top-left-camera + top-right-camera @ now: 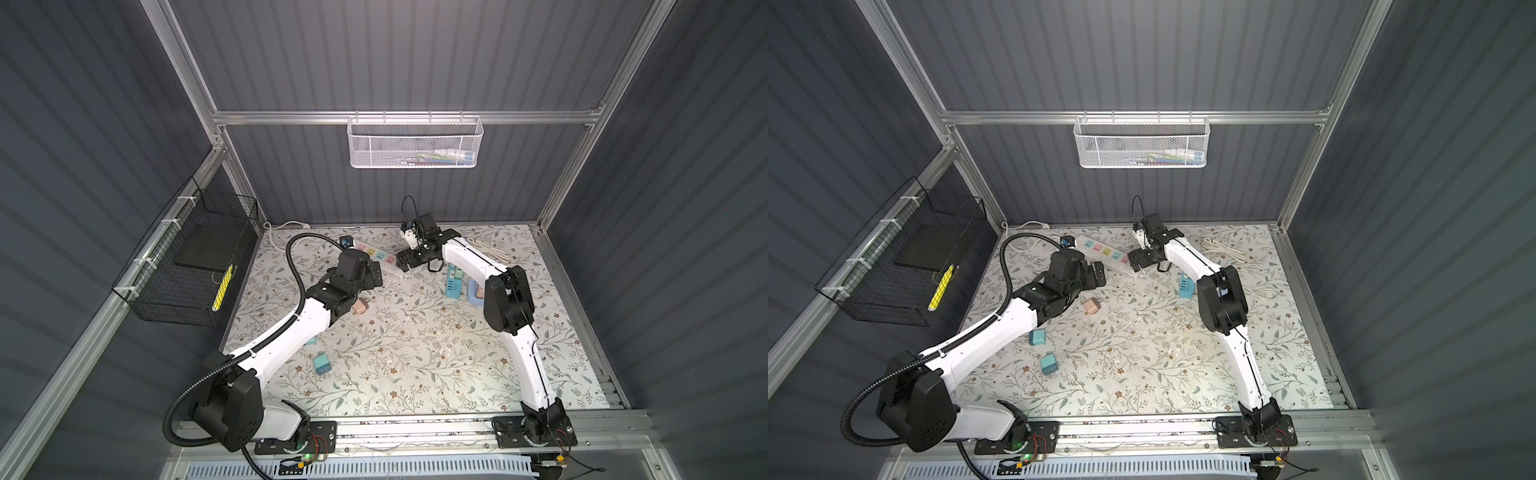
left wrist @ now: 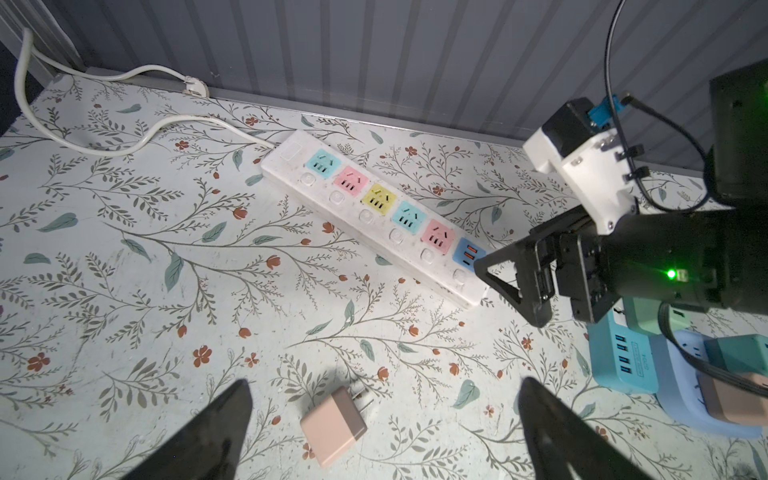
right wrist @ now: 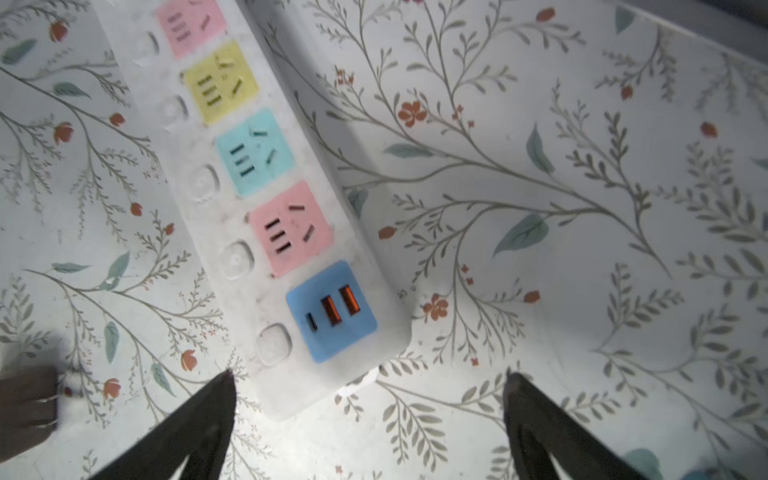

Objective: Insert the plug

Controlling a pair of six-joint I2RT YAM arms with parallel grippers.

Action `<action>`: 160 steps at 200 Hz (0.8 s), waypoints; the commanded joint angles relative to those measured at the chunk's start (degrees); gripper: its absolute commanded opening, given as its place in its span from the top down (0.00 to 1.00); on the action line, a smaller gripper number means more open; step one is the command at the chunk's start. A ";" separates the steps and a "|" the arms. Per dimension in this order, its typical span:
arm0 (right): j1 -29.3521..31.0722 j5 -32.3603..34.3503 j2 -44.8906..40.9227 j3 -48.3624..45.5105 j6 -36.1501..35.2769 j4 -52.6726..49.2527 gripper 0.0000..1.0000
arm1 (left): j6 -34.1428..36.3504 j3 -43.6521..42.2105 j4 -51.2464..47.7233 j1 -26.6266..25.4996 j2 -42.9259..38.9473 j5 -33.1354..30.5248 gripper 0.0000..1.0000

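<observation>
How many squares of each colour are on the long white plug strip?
Turquoise squares: 2
Pink squares: 2
Yellow square: 1
Blue square: 1
Total on the white strip: 6

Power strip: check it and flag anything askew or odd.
The strip lies diagonally, skewed to the back wall, and its white casing looks grimy. All its sockets are empty. The pink plug lies on its side nearby, prongs level.
</observation>
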 commanded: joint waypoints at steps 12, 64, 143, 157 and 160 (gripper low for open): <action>0.72 -7.38 5.04 6.34 -2.48 -3.56 0.01 | 1.35 0.65 0.27 0.63 1.01 -0.93 0.00; 1.42 -9.45 9.66 11.75 -2.19 -6.51 0.01 | 1.59 0.90 0.23 0.87 1.24 -0.64 0.00; 7.48 2.47 9.57 9.94 -1.92 -9.36 0.01 | 1.50 0.90 0.01 0.96 0.53 0.49 0.00; 8.07 5.38 10.69 11.19 -1.08 -9.86 0.01 | 1.50 0.94 -0.07 1.03 0.46 0.42 0.00; 8.21 6.21 10.96 11.61 -0.82 -10.08 0.01 | 1.40 0.94 -0.08 0.99 0.46 0.42 0.00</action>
